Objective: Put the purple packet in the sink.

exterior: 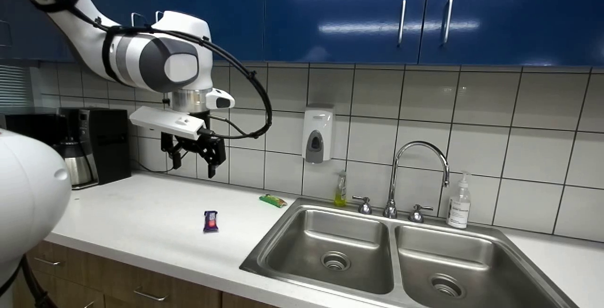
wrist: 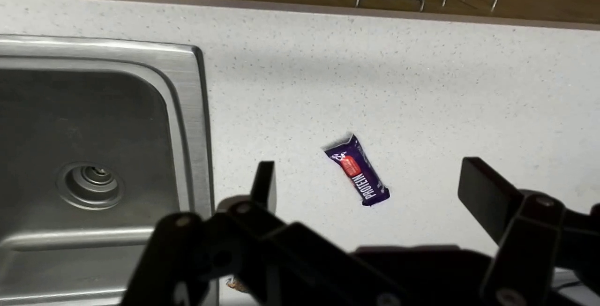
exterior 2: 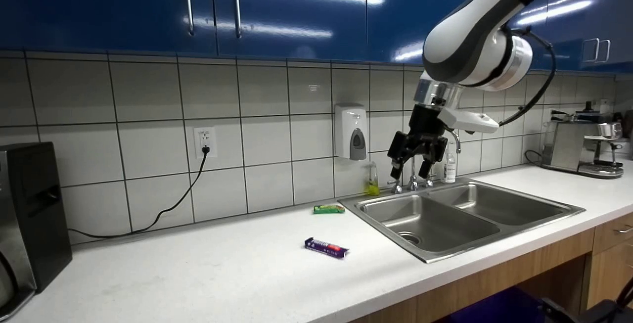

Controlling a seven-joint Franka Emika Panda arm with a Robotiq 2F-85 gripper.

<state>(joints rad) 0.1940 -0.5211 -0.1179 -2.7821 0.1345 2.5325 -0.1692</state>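
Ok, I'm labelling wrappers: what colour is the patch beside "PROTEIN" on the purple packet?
Red: the patch on the purple packet shows best in the wrist view.

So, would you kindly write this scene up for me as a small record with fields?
item: small purple packet with a red patch, printed PROTEIN
item position: lying on the white speckled countertop, outside the sink
destination: stainless steel double-basin sink with a curved chrome faucet
claw: black two-fingered claw, open, holding nothing, raised above the countertop
other packet: slim green packet on the countertop, near the sink's back corner
wall: white dispenser on the tiles
task status: packet not yet grasped
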